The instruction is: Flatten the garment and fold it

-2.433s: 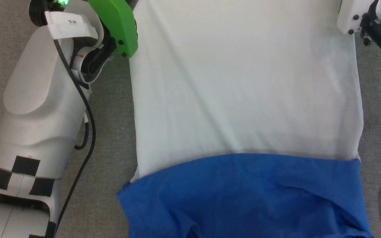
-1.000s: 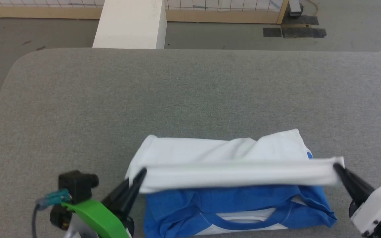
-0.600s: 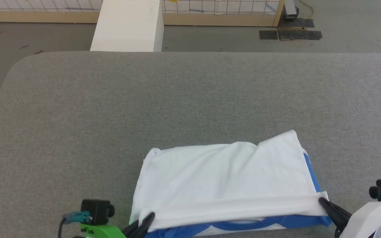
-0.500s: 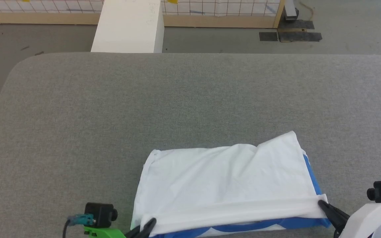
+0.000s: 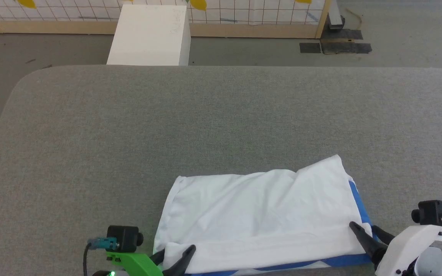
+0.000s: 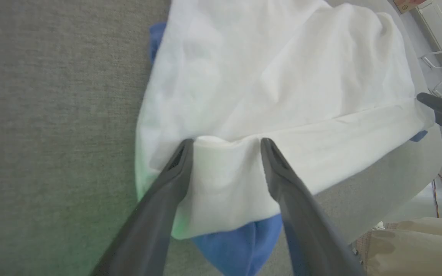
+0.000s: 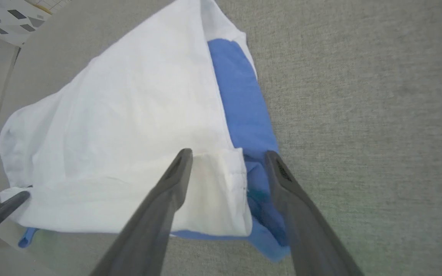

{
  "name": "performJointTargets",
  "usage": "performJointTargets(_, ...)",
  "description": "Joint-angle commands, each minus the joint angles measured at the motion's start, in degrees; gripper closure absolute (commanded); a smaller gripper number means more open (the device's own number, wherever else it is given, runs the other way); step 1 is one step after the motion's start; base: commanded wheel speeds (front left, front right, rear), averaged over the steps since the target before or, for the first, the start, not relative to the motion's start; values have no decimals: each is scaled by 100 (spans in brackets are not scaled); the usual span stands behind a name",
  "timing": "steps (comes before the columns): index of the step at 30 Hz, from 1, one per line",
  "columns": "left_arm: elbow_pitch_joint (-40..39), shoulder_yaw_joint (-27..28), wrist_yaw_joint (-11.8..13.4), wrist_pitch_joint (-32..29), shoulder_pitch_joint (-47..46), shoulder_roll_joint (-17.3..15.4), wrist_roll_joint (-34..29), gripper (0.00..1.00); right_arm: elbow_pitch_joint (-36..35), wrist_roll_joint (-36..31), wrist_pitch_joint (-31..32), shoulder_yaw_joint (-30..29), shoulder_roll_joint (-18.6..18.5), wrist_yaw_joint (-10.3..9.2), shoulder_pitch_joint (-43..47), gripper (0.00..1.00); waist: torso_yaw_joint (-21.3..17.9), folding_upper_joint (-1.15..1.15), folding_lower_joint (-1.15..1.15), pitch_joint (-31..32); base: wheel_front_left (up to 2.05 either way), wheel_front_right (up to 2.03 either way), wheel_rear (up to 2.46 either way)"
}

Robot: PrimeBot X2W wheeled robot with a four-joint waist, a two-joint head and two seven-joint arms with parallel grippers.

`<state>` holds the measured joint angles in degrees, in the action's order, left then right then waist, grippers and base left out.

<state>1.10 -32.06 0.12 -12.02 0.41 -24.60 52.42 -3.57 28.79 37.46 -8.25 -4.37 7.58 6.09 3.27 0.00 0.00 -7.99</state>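
The garment [image 5: 263, 214] lies folded near the front edge of the grey table [image 5: 205, 126]. Its white body covers the blue sleeves, and blue peeks out along the right side [image 5: 359, 199] and the front. My left gripper [image 5: 177, 249] stands open at the front left corner, its jaws either side of the white hem [image 6: 226, 165]. At the front right corner my right gripper [image 5: 363, 226] is open too, straddling the hem's end [image 7: 221, 180] with blue cloth [image 7: 244, 115] beside it. Neither gripper pinches the cloth.
A white box [image 5: 150, 34] stands on the floor beyond the table's far edge, before a gridded wall with a wooden base. Dark mats [image 5: 334, 46] lie on the floor at the far right. Bare grey padding stretches behind and left of the garment.
Both grippers drew the white hem toward me over the blue sleeves and neck band, laid it down, then opened and let go. The head view shifted slightly.
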Motion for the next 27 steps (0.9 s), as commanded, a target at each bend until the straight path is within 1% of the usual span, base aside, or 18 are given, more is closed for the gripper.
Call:
performJointTargets(1, -34, 43, -24, 29, -70, 43, 74, 0, -71, 43, -28, -22, -8, -9, -93, 0, 0, 0, 0, 0, 0, 0, 0)
performJointTargets(5, -293, 161, 38, 122, 39, 5, 145, 0, -443, 194, 37, -166, -90, -9, -32, 0, 7, 0, 0, 27, 0, 0, 0)
performJointTargets(8, -664, 360, 169, 436, 170, -28, 74, 0, -889, 276, 36, -459, -71, -9, 86, 0, 21, 0, 0, 46, 0, 0, 0)
performJointTargets(10, -926, 538, 265, 813, 239, -16, -70, 0, -1170, 274, -65, -673, -15, -9, 154, 0, 35, 0, 0, 33, 0, 0, 0)
performJointTargets(13, -1224, 880, 428, 1718, 288, 95, -467, 0, -1422, 186, -273, -857, 60, -9, 236, 0, 38, 0, 0, -11, 0, 0, 0)
performJointTargets(15, -1356, 1134, 515, 2338, 366, 248, -640, 0, -1461, 135, -372, -830, 90, -9, 271, 0, 17, 0, 0, -37, 0, 0, 0)
performJointTargets(16, -1418, 1287, 563, 2524, 424, 346, -735, 0, -1456, 115, -431, -801, 103, -9, 283, 0, 8, 0, 0, -52, 0, 0, 0)
performJointTargets(19, -1548, 1706, 677, 2687, 587, 586, -1227, 0, -1384, 83, -570, -701, 125, -9, 306, 0, 10, 0, 0, -95, 0, 0, 0)
performJointTargets(21, -1688, 2077, 698, 2697, 693, 840, -1710, 0, -1306, 49, -602, -617, 133, -9, 307, 0, 21, 0, 0, -125, 0, 0, 0)
performJointTargets(24, -1724, 2456, 599, 2700, 935, 1224, -2410, 0, -1175, -36, -617, -517, 139, -9, 245, 0, 57, 0, 0, -162, 0, 0, 0)
performJointTargets(27, -1577, 2640, 390, 2701, 1119, 1549, -2743, 0, -1013, -103, -638, -455, 142, -9, 138, 0, 125, 0, 0, -183, 0, 0, 0)
